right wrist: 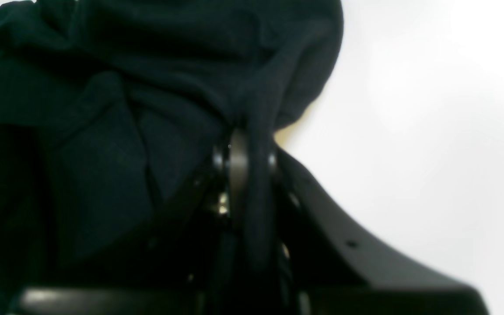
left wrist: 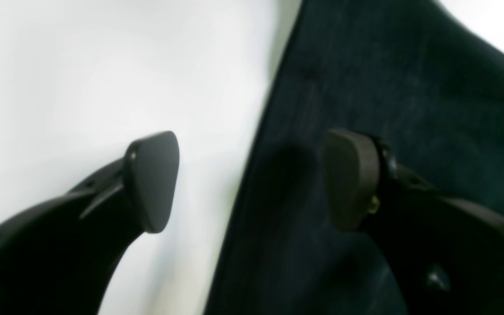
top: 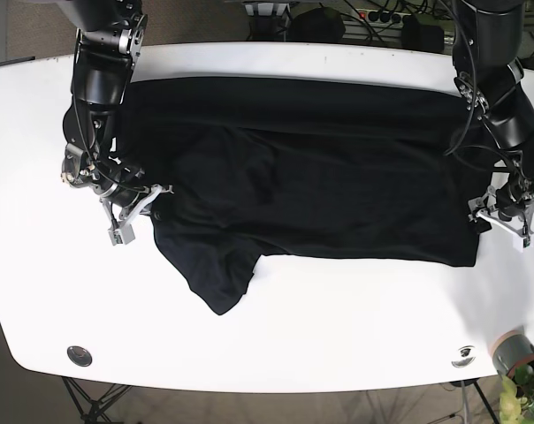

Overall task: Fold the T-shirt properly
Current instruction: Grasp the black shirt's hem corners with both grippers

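A black T-shirt (top: 320, 185) lies spread across the white table (top: 338, 327), with one sleeve hanging toward the front left. My right gripper (top: 155, 207) is at the shirt's left edge. In the right wrist view the gripper (right wrist: 247, 162) is shut on a bunched fold of the shirt (right wrist: 103, 109). My left gripper (top: 476, 217) is at the shirt's right front corner. In the left wrist view the gripper (left wrist: 252, 177) is open. One finger (left wrist: 153, 179) is over bare table, the other over the shirt (left wrist: 387, 87), and the shirt's edge runs between them.
A round black fitting (top: 79, 355) sits at the table's front left and another (top: 464, 353) at the front right. A grey cup (top: 512, 352) and a plant stand beyond the front right corner. Cables lie behind the far edge.
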You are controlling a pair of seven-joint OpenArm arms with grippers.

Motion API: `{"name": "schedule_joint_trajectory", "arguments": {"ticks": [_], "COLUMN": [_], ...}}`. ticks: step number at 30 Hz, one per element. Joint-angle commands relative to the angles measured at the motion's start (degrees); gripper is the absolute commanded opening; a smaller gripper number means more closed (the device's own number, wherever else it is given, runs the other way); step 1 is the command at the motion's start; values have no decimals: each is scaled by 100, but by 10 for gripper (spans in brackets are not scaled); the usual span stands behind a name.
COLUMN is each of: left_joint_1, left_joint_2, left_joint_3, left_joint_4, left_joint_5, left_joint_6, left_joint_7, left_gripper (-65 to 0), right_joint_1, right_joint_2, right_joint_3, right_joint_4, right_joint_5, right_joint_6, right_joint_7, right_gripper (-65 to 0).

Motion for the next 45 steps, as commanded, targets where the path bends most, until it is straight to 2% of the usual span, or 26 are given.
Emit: {"name": "schedule_joint_trajectory", "arguments": {"ticks": [1, 5, 9, 15, 17, 20, 23, 24, 28, 32, 38, 42, 45], "left_joint_1": [-185, -185, -158, -44, -26, -26, -26, -26, -26, -18, 264, 290, 290], "left_joint_2": [-97, -17, 176, 317, 361, 378, 387, 387, 387, 545, 879, 1205, 1336], "left_joint_3": [24, 252, 314, 331, 331, 314, 305, 305, 191, -372, -442, -389, -90], "left_joint_4": [-134, -187, -152, -152, -143, -178, -178, -170, -134, 296, 1958, 2916, 3382], "left_joint_5": [-56, -56, -56, -56, -56, -56, -56, -47, -65, -30, -47, -12, -12], "left_joint_6": [-37, -433, -793, -829, -829, -802, -785, -785, -785, -820, -829, -829, -802], "left_joint_7": [-73, 6, 437, 437, 393, 243, 68, 24, -12, 76, 938, 1316, 1492], "left_gripper": [-167, -169, -171, -186, -256, -453, -615, -650, -650, -650, -650, -650, -650], "right_joint_1": [48, 48, 48, 48, 48, 48, 57, 57, 57, 66, 22, 128, 409], "right_joint_2": [48, 39, 39, 39, 39, 39, 39, 39, 39, 48, 83, 189, 259], "right_joint_3": [8, 8, 17, 26, 26, 26, 26, 26, 26, 26, 26, 0, 0], "right_joint_4": [31, 31, 31, 31, 31, 31, 31, 31, 31, 40, 725, 778, 778], "right_joint_5": [-168, -159, -159, -159, -159, -159, -159, -159, -159, -159, -176, -220, -220], "right_joint_6": [-55, -55, -55, -55, -55, -55, -55, -55, -55, -55, -55, -55, -55], "right_joint_7": [-158, -158, -158, -149, -149, -149, -141, -141, -132, -132, -167, -167, -167], "right_gripper": [-626, -626, -626, -626, -626, -626, -626, -626, -626, -626, -626, -628, -628]}}
